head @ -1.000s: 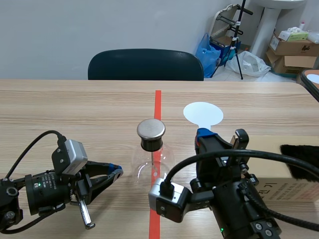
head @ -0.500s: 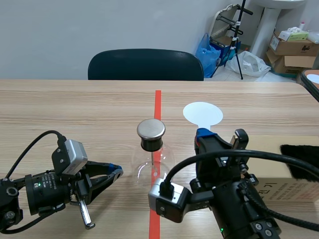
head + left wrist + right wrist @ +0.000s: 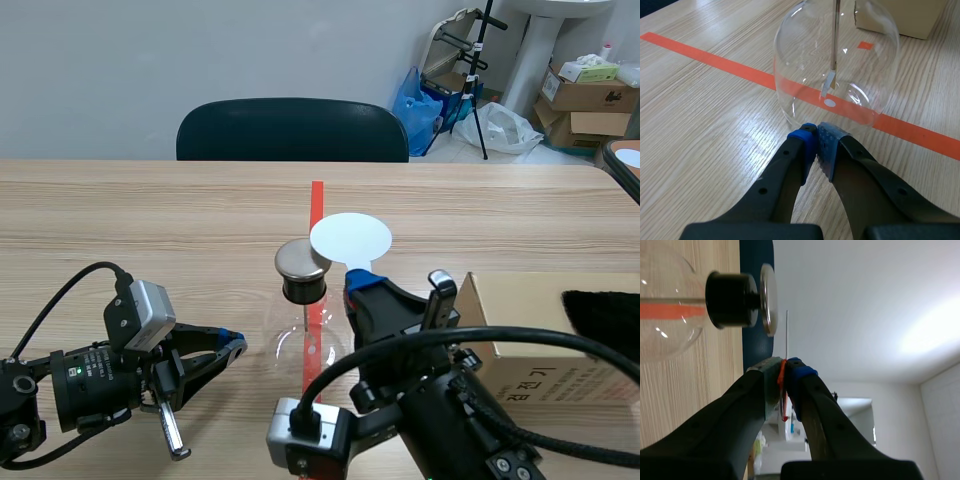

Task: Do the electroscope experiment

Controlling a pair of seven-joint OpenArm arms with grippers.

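Note:
The electroscope is a clear glass flask with a black stopper and a round metal cap, standing on the red tape line. A white round paddle hangs close beside and slightly above the cap, its handle pinched in my right gripper. In the right wrist view the paddle shows edge-on, a narrow gap away from the metal cap. My left gripper rests low on the table left of the flask. In the left wrist view its pads meet just short of the flask, holding nothing.
A cardboard box lies on the table at the right with a black furry piece on it. A dark chair stands behind the far table edge. Boxes and bags sit on the floor at the back right.
My right arm has swung left with the white paddle, bringing it from the table's right of centre to just beside the metal cap. The left arm has not moved.

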